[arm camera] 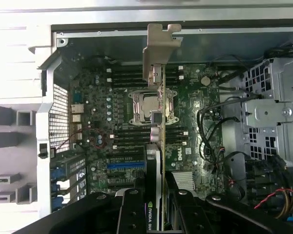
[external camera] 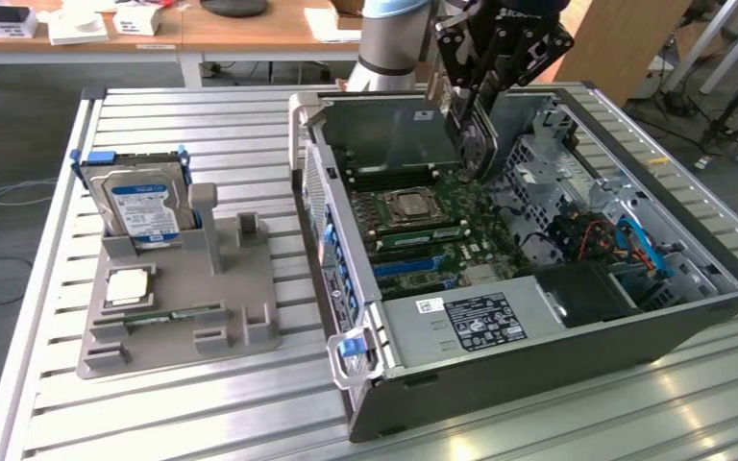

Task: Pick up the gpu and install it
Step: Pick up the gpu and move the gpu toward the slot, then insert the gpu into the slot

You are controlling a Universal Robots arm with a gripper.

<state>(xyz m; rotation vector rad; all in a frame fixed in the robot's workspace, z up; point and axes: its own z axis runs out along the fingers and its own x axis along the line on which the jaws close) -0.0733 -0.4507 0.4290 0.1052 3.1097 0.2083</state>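
The gpu [external camera: 469,130] hangs upright over the open computer case [external camera: 536,370], silver bracket toward the case's rear wall and lower edge well above the motherboard [external camera: 427,240]. My gripper [external camera: 484,86] is shut on its top edge. In the wrist view the gpu [arm camera: 161,122] shows edge-on between the black fingers [arm camera: 132,209]. Its metal bracket [arm camera: 158,46] is at the far end. It crosses over the CPU socket [arm camera: 149,107]. The gripper [arm camera: 158,200] clamps the card near the green logo. A blue expansion slot [arm camera: 124,165] lies beside the card's line.
A grey fixture tray [external camera: 177,317] on the exterior view's left holds a blue-labelled hard drive [external camera: 142,206], a processor [external camera: 130,286] and a slim RAM stick [external camera: 170,315]. The case's drive cage [arm camera: 271,102], loose cables [external camera: 626,245] and power supply [external camera: 472,322] crowd the motherboard's edges.
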